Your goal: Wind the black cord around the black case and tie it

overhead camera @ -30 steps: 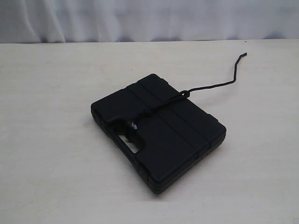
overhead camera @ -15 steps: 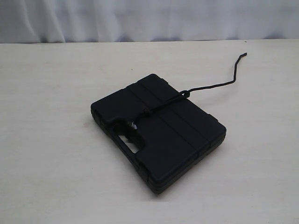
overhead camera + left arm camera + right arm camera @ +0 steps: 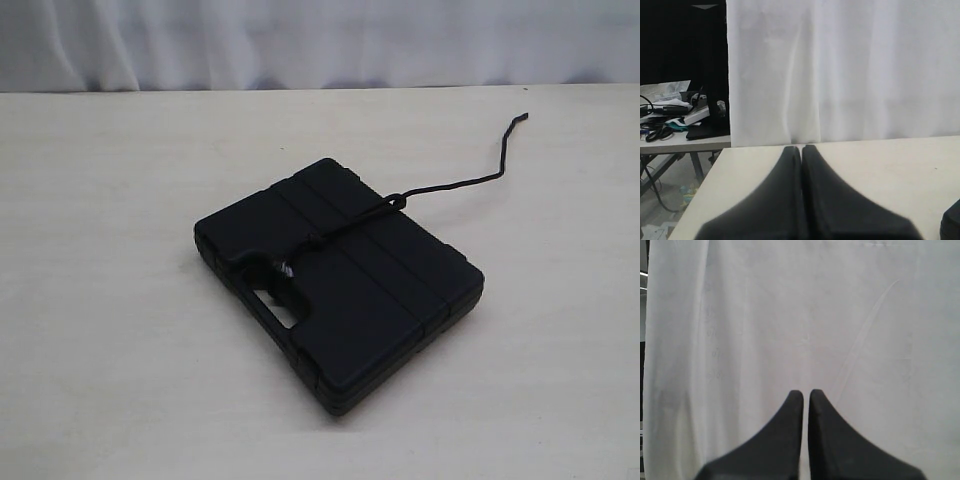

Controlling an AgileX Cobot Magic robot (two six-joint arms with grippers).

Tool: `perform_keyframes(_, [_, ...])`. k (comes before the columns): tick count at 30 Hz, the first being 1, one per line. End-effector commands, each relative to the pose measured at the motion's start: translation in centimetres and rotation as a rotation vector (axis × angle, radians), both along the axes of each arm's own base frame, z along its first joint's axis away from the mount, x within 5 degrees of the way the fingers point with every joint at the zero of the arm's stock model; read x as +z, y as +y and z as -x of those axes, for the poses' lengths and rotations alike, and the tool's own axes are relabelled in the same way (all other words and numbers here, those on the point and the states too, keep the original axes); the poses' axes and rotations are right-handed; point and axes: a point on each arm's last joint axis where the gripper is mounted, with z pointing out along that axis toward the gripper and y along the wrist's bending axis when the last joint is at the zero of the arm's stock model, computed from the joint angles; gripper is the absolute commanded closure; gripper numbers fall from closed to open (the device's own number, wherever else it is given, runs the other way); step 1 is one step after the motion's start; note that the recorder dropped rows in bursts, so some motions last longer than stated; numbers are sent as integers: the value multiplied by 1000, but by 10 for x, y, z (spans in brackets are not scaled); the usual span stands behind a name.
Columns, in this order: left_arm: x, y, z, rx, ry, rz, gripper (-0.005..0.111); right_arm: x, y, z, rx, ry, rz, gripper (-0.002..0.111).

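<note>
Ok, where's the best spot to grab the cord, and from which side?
Grip the cord by its free tail, which lies on the table beyond the case on the far right. Come from above with the jaws across the strand: that stretch is clear of the case, while the rest lies right on it. The right gripper, now shut, works that side.

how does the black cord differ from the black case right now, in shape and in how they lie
The black case is a broad, flat, boxy block, while the black cord is a thin, bent line. The case lies flat and wholly on the table, whereas the cord runs across the case's top and its free end trails off onto the table. Both are black.
</note>
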Motion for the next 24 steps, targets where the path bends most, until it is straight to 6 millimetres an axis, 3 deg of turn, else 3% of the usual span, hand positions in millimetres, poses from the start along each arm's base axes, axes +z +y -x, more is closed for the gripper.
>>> perform_keyframes(1, [1, 0, 0, -2, -42, -10, 107, -1, -1, 1, -10, -6, 11, 104])
perform_keyframes(10, [0, 0, 0, -1, -29, -9, 107, -1, -1, 1, -10, -6, 11, 104])
perform_keyframes(24, [-18, 1, 1, -13, 171, -78, 107, -1, -1, 1, -10, -6, 11, 104])
